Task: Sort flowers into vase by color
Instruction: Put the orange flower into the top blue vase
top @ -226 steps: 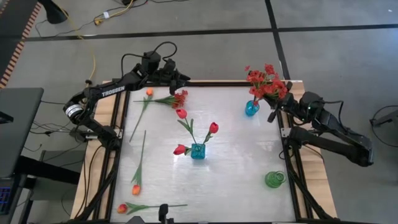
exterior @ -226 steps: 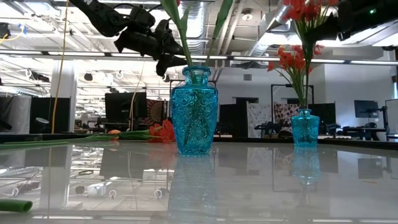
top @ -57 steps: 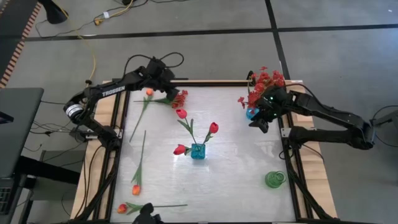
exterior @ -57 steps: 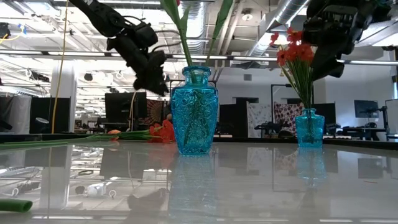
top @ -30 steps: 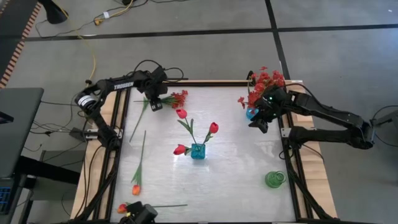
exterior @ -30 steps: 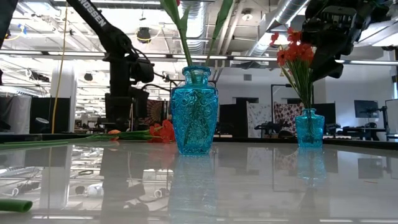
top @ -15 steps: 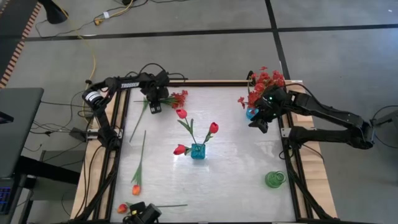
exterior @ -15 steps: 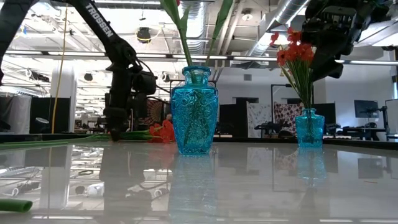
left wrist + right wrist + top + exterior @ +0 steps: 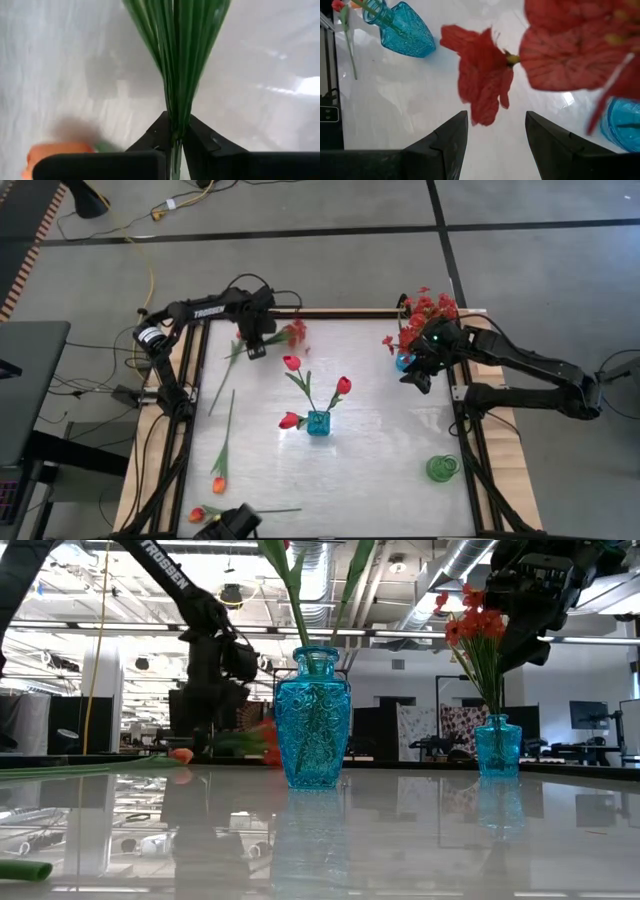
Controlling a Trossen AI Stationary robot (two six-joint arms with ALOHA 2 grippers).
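Note:
My left gripper (image 9: 255,346) is at the table's far left, shut on a bushy spray of small red blossoms (image 9: 297,332), which shows raised in the low view (image 9: 255,738). My right gripper (image 9: 414,376) is open and holds nothing. It hangs beside the small blue vase (image 9: 403,361), which holds another red spray (image 9: 425,313) by its stems. The big blue vase (image 9: 318,423) at mid-table holds three red rosebuds (image 9: 343,385). Orange tulips lie flat on the table at the left (image 9: 218,480) and near left (image 9: 197,514). One more tulip's bud (image 9: 50,152) lies beside my left gripper. My left gripper pinches the spray's bunch of green stems (image 9: 175,127) between its two fingers, where the stems gather together. The fingers point down from above and lie across the stems. The spray sits about level and off the table, its blossoms toward the table's right.
A green glass vase (image 9: 441,469) stands at the near right. A dark object (image 9: 228,525) sits at the table's near edge. Bare white tabletop (image 9: 380,440) lies between the big blue vase and the right side.
My left gripper has come down onto the spray at the far left, taken hold of its stems and gone up a little. The spray, lying flat on the table half a second ago, is now lifted off it. My right arm has come down and opened its gripper.

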